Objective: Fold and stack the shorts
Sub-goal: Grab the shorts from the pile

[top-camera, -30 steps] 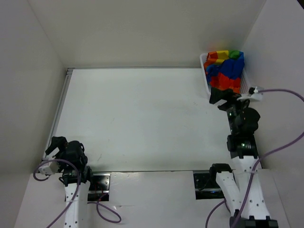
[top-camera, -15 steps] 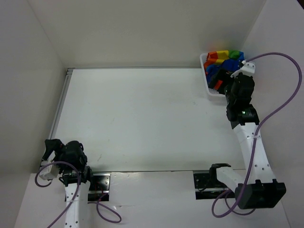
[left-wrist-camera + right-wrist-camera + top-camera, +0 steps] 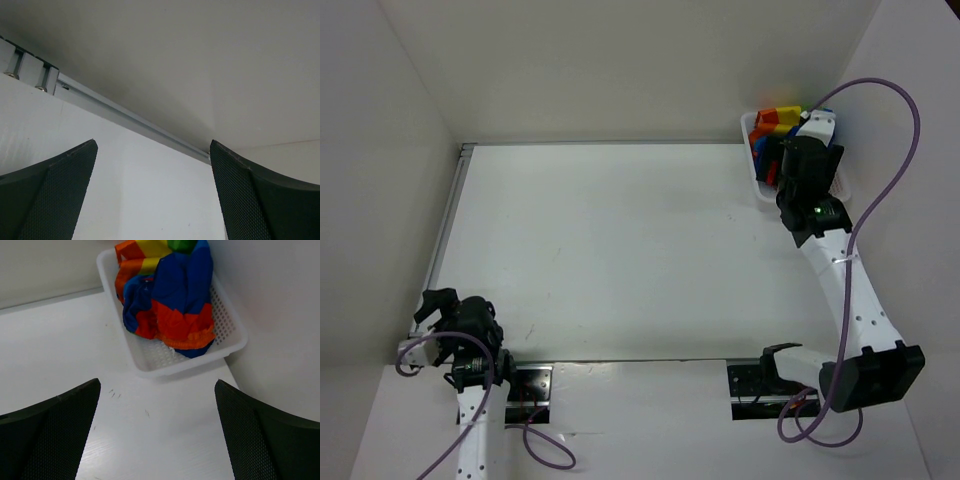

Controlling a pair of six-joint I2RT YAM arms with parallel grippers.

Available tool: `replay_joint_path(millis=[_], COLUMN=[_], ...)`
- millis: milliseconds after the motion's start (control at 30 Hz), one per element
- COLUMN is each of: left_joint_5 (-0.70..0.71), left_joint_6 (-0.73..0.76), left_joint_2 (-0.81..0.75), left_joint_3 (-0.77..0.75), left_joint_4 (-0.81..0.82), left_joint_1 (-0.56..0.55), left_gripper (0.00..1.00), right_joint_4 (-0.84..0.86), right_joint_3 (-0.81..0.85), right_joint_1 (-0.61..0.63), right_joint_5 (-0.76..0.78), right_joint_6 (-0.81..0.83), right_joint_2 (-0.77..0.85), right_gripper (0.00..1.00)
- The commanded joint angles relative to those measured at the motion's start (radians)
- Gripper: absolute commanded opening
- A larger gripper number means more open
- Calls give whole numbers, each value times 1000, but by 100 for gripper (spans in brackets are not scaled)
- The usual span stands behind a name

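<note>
Right gripper [image 3: 156, 385], seen through its own wrist camera, has its two dark, mesh-textured fingers [image 3: 55, 435] spread wide with nothing between them. It hangs above the white table [image 3: 165, 440], just short of one white mesh basket [image 3: 231, 337] in the upper middle of that frame.

Inside the basket lie the shorts [image 3: 170, 295], a crumpled heap of red, orange, yellow, green and blue stripes (how many pairs make up the heap cannot be told). The upper edge of the frame cuts off the top of the heap.

In the overhead view the basket sits at the upper right corner of the table, close to the walls. The right arm [image 3: 840, 270] covers most of it there, but some orange, yellow, red and blue fabric shows.

Left gripper [image 3: 152, 145] is likewise wide apart and empty. It sits at the lower left of the overhead view, small, dark and hard to make out. Its wrist camera shows its two fingers, one metal rail [image 3: 130, 122] along the table edge, and bare wall.

Two arms are in view, each trailing a purple cable [image 3: 895, 110].
</note>
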State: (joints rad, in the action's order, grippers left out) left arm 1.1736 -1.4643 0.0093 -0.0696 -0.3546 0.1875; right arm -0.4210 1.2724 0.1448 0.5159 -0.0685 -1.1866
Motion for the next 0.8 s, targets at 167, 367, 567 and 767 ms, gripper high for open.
replay_joint_path(millis=[167,367,567,767], left_joint_5=[17,44,-23,-307], left_joint_6=[-126,-190,-366,367], left_joint_2=[-15,-15,-15,-15], left_joint_3=[11,-35,-76,-133], left_joint_4=[28,-47,-132,101], left_joint_1=[6,6,6,6], left_gripper=[100,100,100,100], right_joint_4=[3,-53,-47,-3], right_joint_3=[61,100,104,82], right_joint_1=[108,157,179,179], right_joint_5=[218,275,256,251], right_joint_6=[147,145,104,69], right_joint_2=[-103,-157,-157,-137], right_gripper=[100,100,100,100])
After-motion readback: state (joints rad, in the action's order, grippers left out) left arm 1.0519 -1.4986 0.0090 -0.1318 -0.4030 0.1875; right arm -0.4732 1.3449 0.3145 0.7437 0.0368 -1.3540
